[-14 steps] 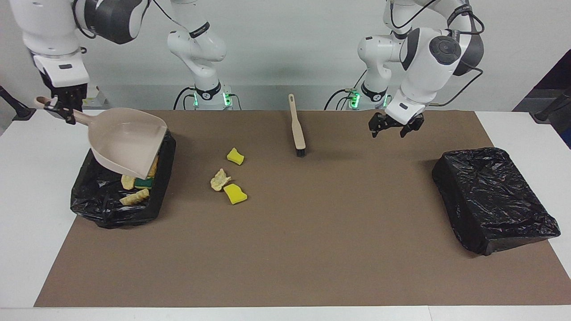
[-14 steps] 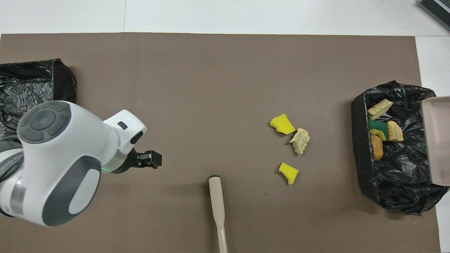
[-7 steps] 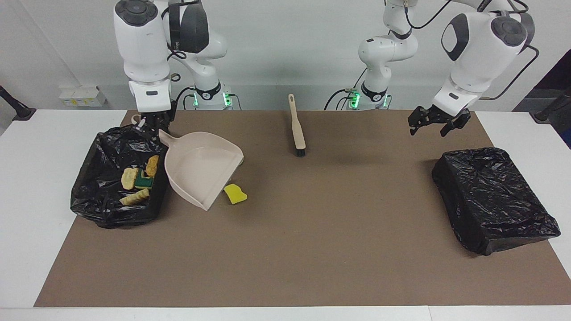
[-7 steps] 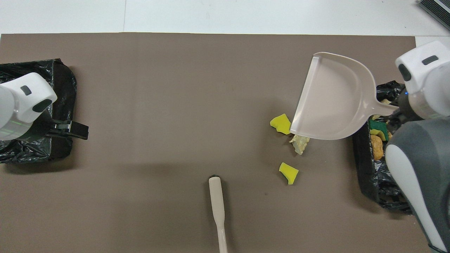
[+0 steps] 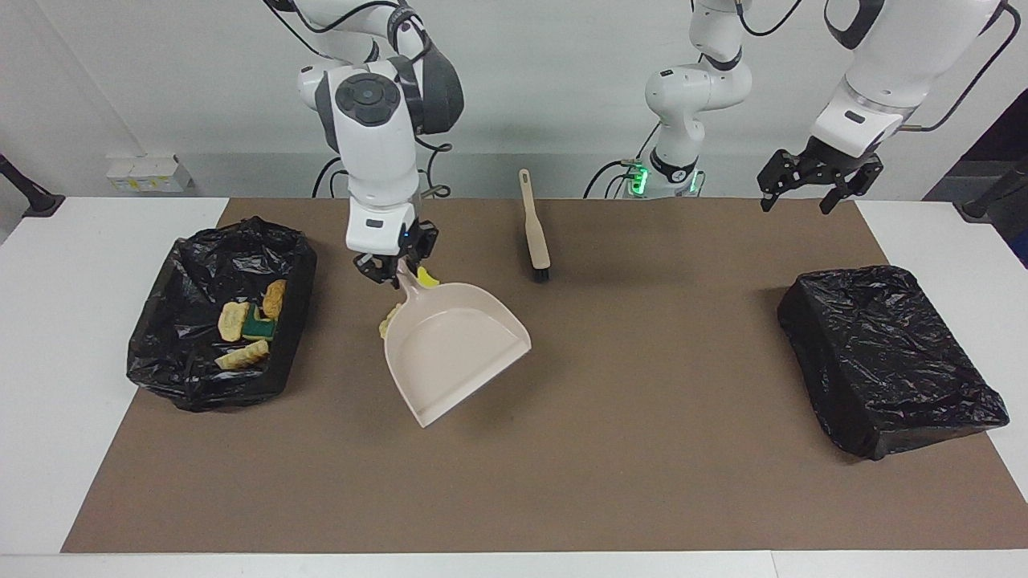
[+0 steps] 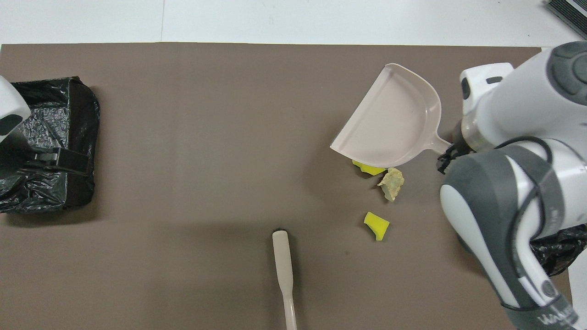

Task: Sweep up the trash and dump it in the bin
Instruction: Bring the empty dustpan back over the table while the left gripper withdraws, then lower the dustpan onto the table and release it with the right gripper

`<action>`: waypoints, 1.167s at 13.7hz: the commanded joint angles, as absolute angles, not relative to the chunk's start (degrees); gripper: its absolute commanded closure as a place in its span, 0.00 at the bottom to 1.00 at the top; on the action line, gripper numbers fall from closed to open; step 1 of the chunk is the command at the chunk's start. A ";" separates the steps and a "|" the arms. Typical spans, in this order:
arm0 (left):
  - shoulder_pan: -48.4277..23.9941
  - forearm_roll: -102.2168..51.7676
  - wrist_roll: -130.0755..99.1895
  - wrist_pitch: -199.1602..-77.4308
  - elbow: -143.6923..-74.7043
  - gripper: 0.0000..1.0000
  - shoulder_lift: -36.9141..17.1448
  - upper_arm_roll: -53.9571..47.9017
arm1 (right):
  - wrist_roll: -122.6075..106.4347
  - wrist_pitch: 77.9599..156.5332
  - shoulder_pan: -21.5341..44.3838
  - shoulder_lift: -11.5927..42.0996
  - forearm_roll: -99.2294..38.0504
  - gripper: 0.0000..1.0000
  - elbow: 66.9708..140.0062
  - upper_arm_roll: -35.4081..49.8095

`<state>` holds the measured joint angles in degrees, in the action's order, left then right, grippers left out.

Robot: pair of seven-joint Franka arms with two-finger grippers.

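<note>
Nearest the robots, the brush lies flat on the brown mat, bristles pointing away from them, free for an arm to pick up. Just farther out, toward the right arm's end of the table, sits the loose trash: a crumbly tan lump between two bright yellow sponge chunks, one apart and nearer the robots, the other partly hidden under the dustpan. The right end effector pinches the beige dustpan's handle and holds the empty pan tilted above these pieces, mouth sloping down and away from the robots, probably to set it where the brush can push them in. Beside this, the open bag-lined bin already holds several tan and yellow pieces. The left end effector waits, fingers spread, high over its own end, above a black-wrapped bin
</note>
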<state>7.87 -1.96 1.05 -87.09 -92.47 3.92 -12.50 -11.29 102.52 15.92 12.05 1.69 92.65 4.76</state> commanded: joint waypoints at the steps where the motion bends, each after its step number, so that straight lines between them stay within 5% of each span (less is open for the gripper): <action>1: 8.88 -0.97 1.14 -85.25 -90.88 0.00 3.34 -13.27 | -0.48 105.80 18.97 16.42 -1.49 1.00 89.65 4.57; 8: 10.02 -1.05 1.05 -85.34 -91.41 0.00 3.78 -13.27 | 24.58 115.99 29.87 25.48 -5.18 1.00 87.27 4.57; 16: 11.07 -1.05 0.88 -86.04 -91.67 0.00 3.78 -13.27 | 28.04 120.67 30.41 25.75 -5.19 1.00 93.25 4.57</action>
